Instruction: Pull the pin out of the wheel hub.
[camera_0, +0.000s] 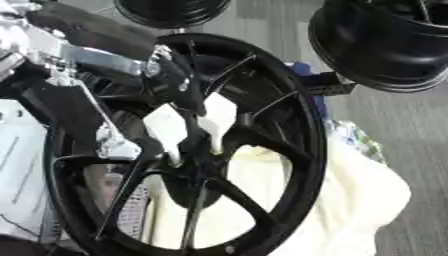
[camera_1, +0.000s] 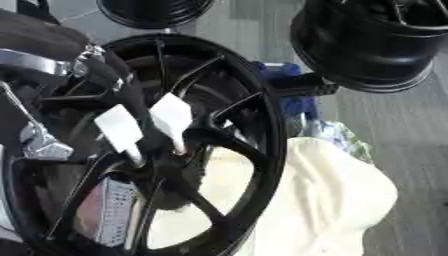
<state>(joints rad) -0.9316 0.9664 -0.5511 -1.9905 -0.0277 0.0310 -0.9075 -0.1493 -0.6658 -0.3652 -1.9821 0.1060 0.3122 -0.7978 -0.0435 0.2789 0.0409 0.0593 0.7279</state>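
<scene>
Item one, your left hand (camera_0: 179, 95): it enters from the upper left and reaches to the middle of the wheel (camera_0: 302, 125), its fingers (camera_1: 121, 131) pointing down and spread apart. You cannot tell from these views whether they are clamped on anything. Item two, the wheel: black, spoked, lying flat, face up, its spokes fanning out all round your fingertips and its hub (camera_0: 197, 157) directly beneath them. Item three, the pin: two white-headed pins stand in plain view at the hub. Item four, a cream cloth (camera_1: 328, 200): it lies under the wheel, below and to the right of your fingers, showing through the gaps between the spokes. Item five, a second black wheel (camera_1: 367, 45): up and well to the right of your fingers, apart from the first. Item six, a third black wheel (camera_0: 171, 11): at the top edge, above your fingers, only partly in view.
</scene>
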